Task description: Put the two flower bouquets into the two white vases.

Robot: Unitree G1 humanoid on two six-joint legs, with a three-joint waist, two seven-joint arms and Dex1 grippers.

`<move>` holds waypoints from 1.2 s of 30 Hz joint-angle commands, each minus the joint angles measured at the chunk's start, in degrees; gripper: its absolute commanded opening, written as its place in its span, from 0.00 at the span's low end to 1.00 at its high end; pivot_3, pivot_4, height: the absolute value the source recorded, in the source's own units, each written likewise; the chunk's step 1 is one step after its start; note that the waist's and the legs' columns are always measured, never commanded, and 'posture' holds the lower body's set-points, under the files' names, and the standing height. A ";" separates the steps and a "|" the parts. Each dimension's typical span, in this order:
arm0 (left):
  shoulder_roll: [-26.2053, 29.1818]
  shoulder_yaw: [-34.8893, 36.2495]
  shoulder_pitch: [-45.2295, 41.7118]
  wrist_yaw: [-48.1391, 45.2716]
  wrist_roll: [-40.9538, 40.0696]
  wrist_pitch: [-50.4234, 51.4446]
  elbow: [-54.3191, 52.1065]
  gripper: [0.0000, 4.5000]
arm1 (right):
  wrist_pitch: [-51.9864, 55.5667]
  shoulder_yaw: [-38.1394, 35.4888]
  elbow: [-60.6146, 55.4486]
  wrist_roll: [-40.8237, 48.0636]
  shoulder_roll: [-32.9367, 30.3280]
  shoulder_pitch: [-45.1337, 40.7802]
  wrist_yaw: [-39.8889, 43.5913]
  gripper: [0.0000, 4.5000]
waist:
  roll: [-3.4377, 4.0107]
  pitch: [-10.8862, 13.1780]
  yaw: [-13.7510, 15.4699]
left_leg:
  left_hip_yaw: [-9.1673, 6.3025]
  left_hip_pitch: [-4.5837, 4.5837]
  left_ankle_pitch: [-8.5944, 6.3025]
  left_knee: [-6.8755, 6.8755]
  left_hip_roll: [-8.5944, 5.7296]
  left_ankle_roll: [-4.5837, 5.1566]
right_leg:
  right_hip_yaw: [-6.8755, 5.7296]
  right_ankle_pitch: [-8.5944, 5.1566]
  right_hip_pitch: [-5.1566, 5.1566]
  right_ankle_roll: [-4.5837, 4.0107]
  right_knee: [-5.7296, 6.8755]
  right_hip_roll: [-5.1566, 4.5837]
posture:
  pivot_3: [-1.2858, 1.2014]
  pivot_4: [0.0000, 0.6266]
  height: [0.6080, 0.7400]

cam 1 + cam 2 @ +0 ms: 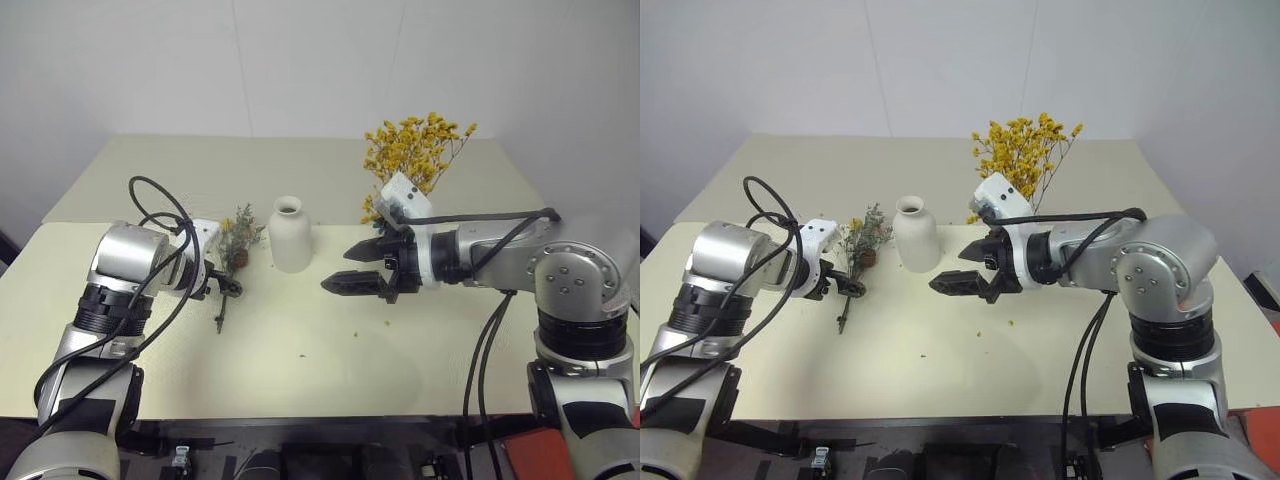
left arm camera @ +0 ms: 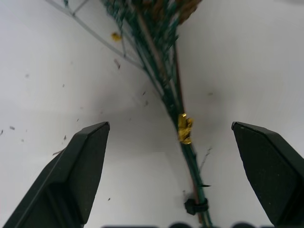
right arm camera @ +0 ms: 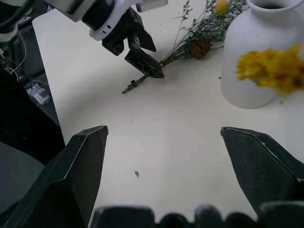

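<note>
left claw hovers wide over the small grey-green sprig with a round yellow bloom lying on the cream worktop beside the white bottle-shaped ceramic vase, right claw wide too; next, close on the stem.

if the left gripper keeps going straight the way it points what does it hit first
Most likely the stem of the grey-green sprig, which lies on the table between the left gripper's open fingers. Depth is unclear, but nothing else seems to lie in between.
</note>
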 commanded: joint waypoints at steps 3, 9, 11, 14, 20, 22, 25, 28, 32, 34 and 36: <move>-0.86 -0.02 -3.32 1.07 0.43 -2.12 2.90 1.00 | -1.22 -1.06 -1.49 -1.15 0.27 -0.53 -0.42 0.99 | 0.00 0.00 0.08 | -0.01 -0.01 0.00 0.14 0.00 0.00 | 0.00 0.00 0.02 0.00 0.06 0.00 | 0.52 0.24 1.00; -2.05 0.15 -3.63 1.21 0.21 -3.82 6.23 0.88 | -0.82 -1.61 -1.95 -1.33 0.24 -0.17 -0.45 1.00 | 0.00 0.00 0.10 | -0.01 -0.03 0.00 0.18 -0.02 0.00 | 0.00 0.00 0.03 0.00 0.06 -0.01 | 0.52 0.24 1.00; -2.17 -0.55 -3.78 0.95 0.16 -4.43 6.86 0.73 | -0.73 -1.70 -2.06 -1.43 0.28 -0.08 -0.51 1.00 | 0.00 0.00 0.11 | -0.01 -0.02 0.00 0.19 -0.02 0.00 | 0.00 0.00 0.03 0.00 0.08 -0.01 | 0.52 0.24 1.00; -2.57 -0.50 -4.00 0.96 0.10 -4.92 7.97 0.52 | -0.68 -1.79 -2.05 -1.52 0.39 -0.04 -0.58 1.00 | 0.00 0.00 0.14 | -0.01 -0.02 0.00 0.21 -0.02 0.00 | 0.00 0.00 0.04 0.00 0.09 -0.02 | 0.52 0.24 1.00; -2.71 -0.76 -3.91 1.04 0.23 -5.69 8.53 0.09 | -0.50 -1.91 -2.16 -1.60 0.40 0.08 -0.41 1.00 | 0.00 0.00 0.16 | -0.01 -0.02 0.00 0.21 -0.02 0.00 | 0.00 0.00 0.05 0.00 0.09 -0.02 | 0.52 0.24 1.00; -2.34 -1.12 -3.61 0.80 0.15 -5.77 7.66 0.01 | -0.47 -1.87 -2.17 -1.63 0.34 0.11 -0.37 1.00 | 0.00 0.00 0.16 | -0.01 -0.02 0.00 0.22 -0.02 0.00 | 0.00 0.00 0.05 0.00 0.09 -0.02 | 0.52 0.24 1.00; -1.76 -1.04 -3.25 0.82 0.00 -5.52 5.83 0.01 | -0.40 -1.89 -2.24 -1.57 0.36 0.15 -0.36 1.00 | 0.00 0.00 0.16 | -0.01 -0.02 0.00 0.22 -0.02 0.00 | 0.00 0.00 0.05 0.00 0.09 -0.02 | 0.52 0.24 1.00; -1.12 -1.32 -2.80 2.73 1.70 -7.10 3.75 0.01 | -0.45 -1.82 -2.34 -1.57 0.21 0.17 -0.22 1.00 | 0.00 0.00 0.16 | -0.02 -0.03 0.00 0.22 -0.02 0.00 | 0.00 0.00 0.04 0.00 0.09 -0.02 | 0.52 0.24 1.00; -0.31 0.00 -2.38 5.44 3.79 -8.89 1.79 0.01 | -0.65 -1.71 -2.46 -1.71 0.10 0.19 -0.16 1.00 | 0.00 0.00 0.03 | -0.02 -0.04 0.00 0.22 -0.02 0.00 | 0.01 0.01 0.03 -0.01 0.09 -0.02 | 0.52 0.24 1.00; 0.57 0.16 -2.36 6.51 4.67 -9.15 1.01 0.01 | -0.92 -1.57 -2.62 -1.85 0.00 0.23 -0.08 1.00 | 0.00 0.00 0.03 | -0.02 -0.03 0.00 0.22 -0.02 0.00 | 0.00 0.01 0.03 -0.01 0.09 -0.02 | 0.52 0.24 1.00; 1.49 0.37 -2.01 6.86 5.02 -8.88 -0.24 0.01 | -1.03 -1.51 -2.77 -1.92 -0.03 0.22 -0.05 1.00 | 0.00 0.00 0.01 | -0.02 -0.03 0.00 0.22 -0.02 0.00 | 0.01 0.01 0.03 -0.01 0.09 -0.02 | 0.52 0.24 1.00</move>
